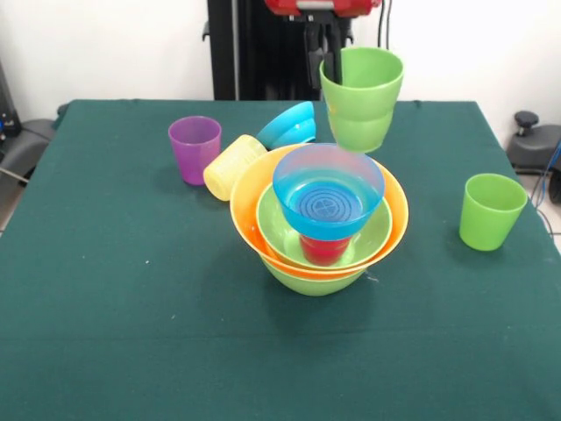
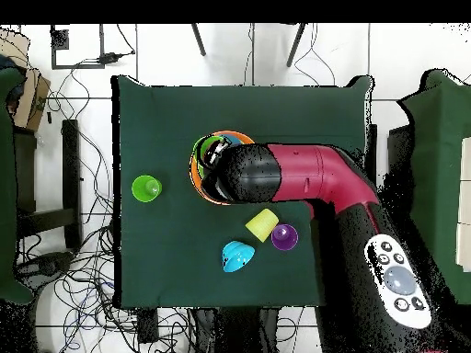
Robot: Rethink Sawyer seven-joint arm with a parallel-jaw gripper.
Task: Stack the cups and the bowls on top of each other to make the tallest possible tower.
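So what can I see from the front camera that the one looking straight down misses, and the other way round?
Only the front view shows the tower whole: red cup under a blue bowl, and the gripper holding a green cup above it.

Only the overhead view shows more than the end of the arm, which hides most of the tower.

Both show the purple cup, the yellow cup on its side, the tipped blue bowl and the other green cup.
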